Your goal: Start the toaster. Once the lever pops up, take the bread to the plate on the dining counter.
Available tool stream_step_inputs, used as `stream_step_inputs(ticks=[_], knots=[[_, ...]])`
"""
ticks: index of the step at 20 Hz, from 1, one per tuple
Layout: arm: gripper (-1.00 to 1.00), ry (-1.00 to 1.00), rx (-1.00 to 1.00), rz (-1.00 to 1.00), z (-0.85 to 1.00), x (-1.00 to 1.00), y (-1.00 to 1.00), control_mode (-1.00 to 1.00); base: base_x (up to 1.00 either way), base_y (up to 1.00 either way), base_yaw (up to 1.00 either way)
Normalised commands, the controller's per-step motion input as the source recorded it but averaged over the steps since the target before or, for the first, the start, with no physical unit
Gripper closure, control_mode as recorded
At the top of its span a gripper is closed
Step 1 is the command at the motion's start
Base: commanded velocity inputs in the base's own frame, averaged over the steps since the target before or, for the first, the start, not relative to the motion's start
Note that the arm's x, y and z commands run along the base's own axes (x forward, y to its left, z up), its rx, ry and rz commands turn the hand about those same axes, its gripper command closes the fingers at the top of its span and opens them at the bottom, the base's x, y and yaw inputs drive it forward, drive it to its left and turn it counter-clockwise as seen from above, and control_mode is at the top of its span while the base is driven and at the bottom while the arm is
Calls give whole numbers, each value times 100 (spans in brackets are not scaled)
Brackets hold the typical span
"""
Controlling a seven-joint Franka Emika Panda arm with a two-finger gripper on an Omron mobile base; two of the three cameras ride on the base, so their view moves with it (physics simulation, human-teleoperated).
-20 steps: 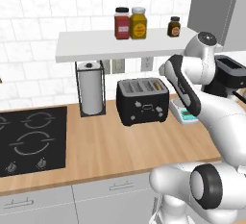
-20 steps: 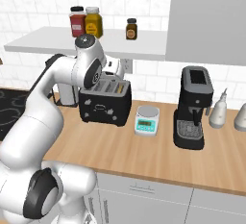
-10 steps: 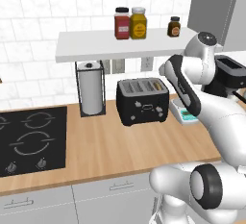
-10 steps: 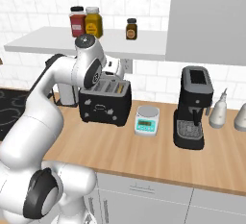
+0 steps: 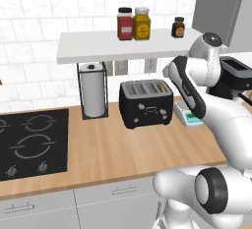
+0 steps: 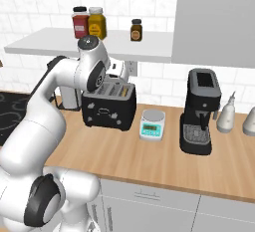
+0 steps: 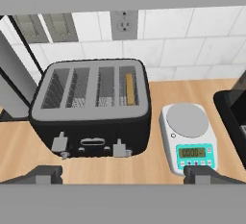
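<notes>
Hanging above the worktop with its jaws spread wide and holding nothing, the gripper [image 7: 123, 174] looks down on the toaster [image 7: 91, 105], which sits just beside a small kitchen scale [image 7: 187, 134]. Nearest are the toaster's two pale levers [image 7: 120, 149] on its front; these look stiff and small, so one fingertip pressing straight down should serve. Farther in, the bread [image 7: 129, 88] stands on edge in the rightmost slot, light, thin and likely crumbly; it is best pinched gently across its flat faces at the exposed top edge. Behind stands the tiled wall [image 7: 192, 35].
</notes>
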Motion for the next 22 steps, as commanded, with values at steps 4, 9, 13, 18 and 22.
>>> stream_step_inputs(ticks=[4,9,13,18,22], knots=[[-100,0,0,0,0,0,0,-100,0,0,0],[-100,0,0,0,0,0,0,-100,0,0,0],[-100,0,0,0,0,0,0,-100,0,0,0],[-100,0,0,0,0,0,0,-100,0,0,0],[-100,0,0,0,0,0,0,-100,0,0,0]])
